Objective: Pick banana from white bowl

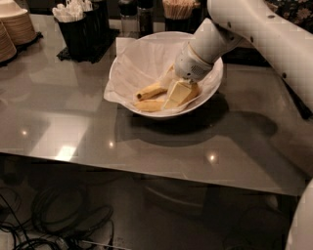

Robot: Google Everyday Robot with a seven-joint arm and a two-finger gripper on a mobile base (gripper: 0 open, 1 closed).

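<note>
The white bowl (127, 63), lined with crinkled white paper, stands on the grey table in the upper middle of the camera view. Two yellow bananas lie in it. The longer curved banana (149, 106) lies along the bowl's near side and runs under my gripper. The shorter, slimmer banana (152, 91) lies just behind it. My gripper (177, 95) reaches down into the bowl from the upper right and is low over the right part of the curved banana, hiding that part.
A black holder with white packets (76, 24) stands behind the bowl to the left. Stacked tan dishes (12, 29) sit at the far left. Shakers (138, 14) and a holder of wooden sticks (178, 10) stand at the back. Cables (58, 219) lie on the floor under the table's front edge.
</note>
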